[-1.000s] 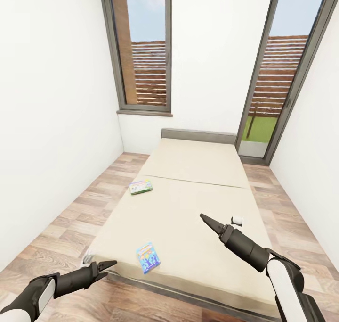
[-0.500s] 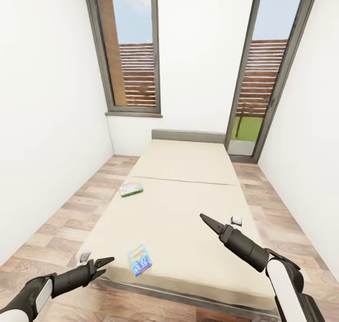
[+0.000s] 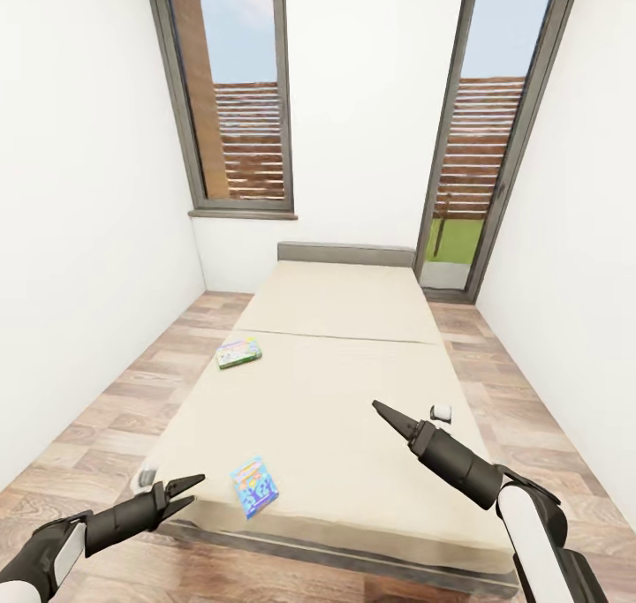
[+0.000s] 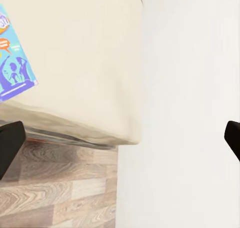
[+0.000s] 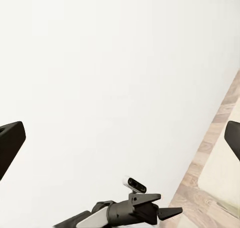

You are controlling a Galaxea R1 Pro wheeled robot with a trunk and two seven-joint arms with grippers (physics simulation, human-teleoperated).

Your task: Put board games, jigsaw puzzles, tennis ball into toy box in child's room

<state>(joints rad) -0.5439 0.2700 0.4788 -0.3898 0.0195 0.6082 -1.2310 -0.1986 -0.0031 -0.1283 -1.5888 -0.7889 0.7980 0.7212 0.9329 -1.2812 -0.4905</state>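
Two board games lie on the beige bed (image 3: pixel 353 382): a green-pink one (image 3: pixel 238 352) near its left edge and a blue one (image 3: pixel 254 486) near the foot end. My left gripper (image 3: pixel 188 489) hovers open just left of the blue board game (image 4: pixel 12 62), beyond the bed's corner. Over the right half of the mattress my right gripper (image 3: pixel 385 412) is raised and open, holding nothing. The right wrist view catches the left gripper (image 5: pixel 167 214) against the white wall. The table, toy box, jigsaw puzzles and tennis ball are out of view.
The small white object (image 3: pixel 442 413) near the bed's right edge is the camera on my right gripper. The small grey item (image 3: pixel 147 477) by the bed's near left corner is the camera on my left gripper. White walls close in on both sides, with strips of wood-plank floor (image 3: pixel 115 409) along the bed and two tall windows behind.
The whole picture has slid left, so the camera has moved. Both arms keep nearly the same pose, and both board games lie where they were on the bed.
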